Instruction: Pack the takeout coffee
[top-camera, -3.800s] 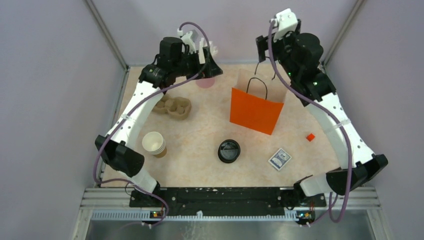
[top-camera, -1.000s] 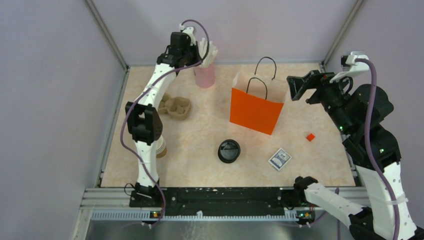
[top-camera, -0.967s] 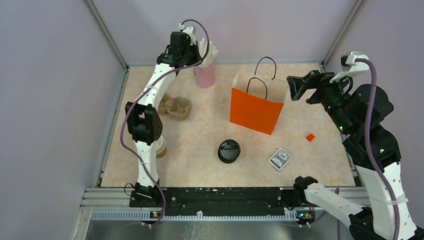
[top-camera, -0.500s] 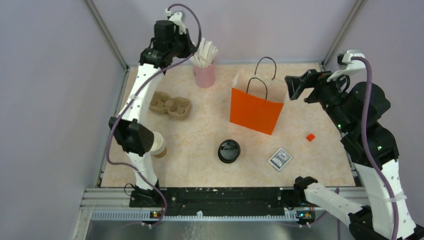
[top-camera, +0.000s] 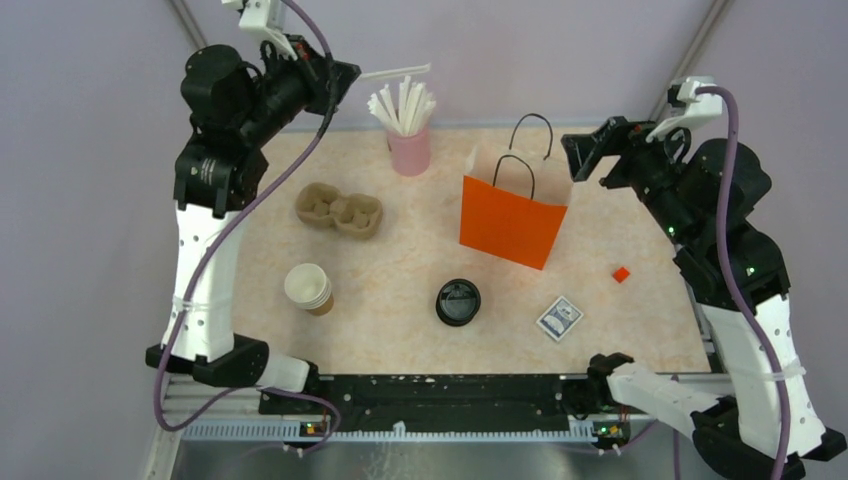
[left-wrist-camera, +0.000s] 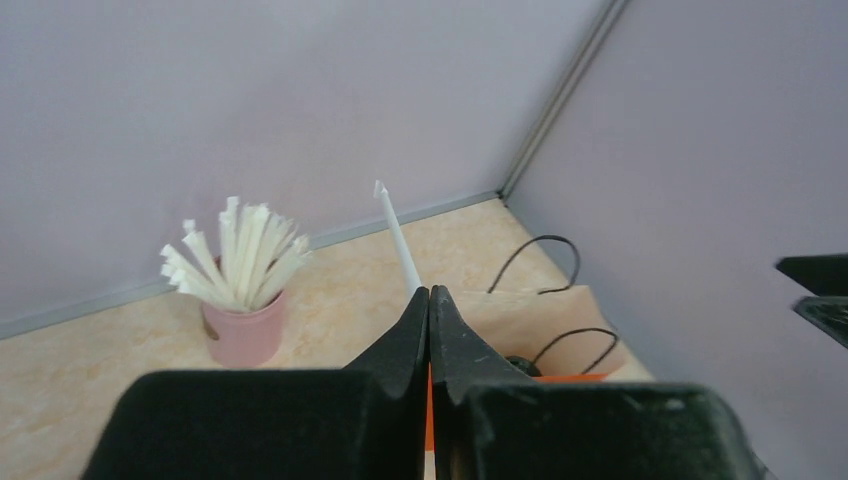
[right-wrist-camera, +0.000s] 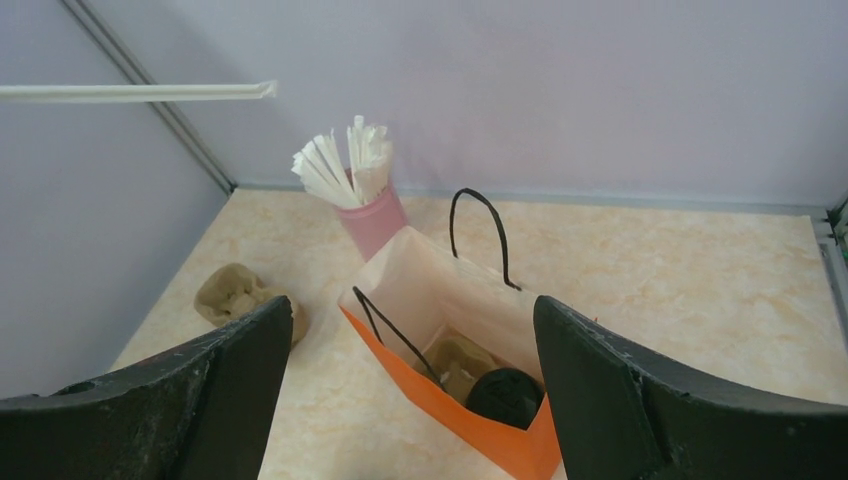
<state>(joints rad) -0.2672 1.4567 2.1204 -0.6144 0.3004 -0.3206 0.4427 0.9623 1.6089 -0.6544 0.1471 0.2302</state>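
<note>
The takeout coffee stands inside the orange bag, beside a pulp carrier; only its black lid shows, and it is seen again in the left wrist view. My right gripper hangs open above the bag's right side, and in its own view the gripper has nothing between its jaws. High at the back left, my left gripper is shut on a white straw. In the left wrist view the straw sticks out past the closed gripper.
A pink cup of straws stands at the back. A pulp cup carrier and a lidless paper cup sit at the left. A black lid, a card packet and a small red cube lie in front of the bag.
My left arm has lifted up and swung left, away from the pink cup, carrying one straw out of it. The right gripper has shifted to the right above the bag.
</note>
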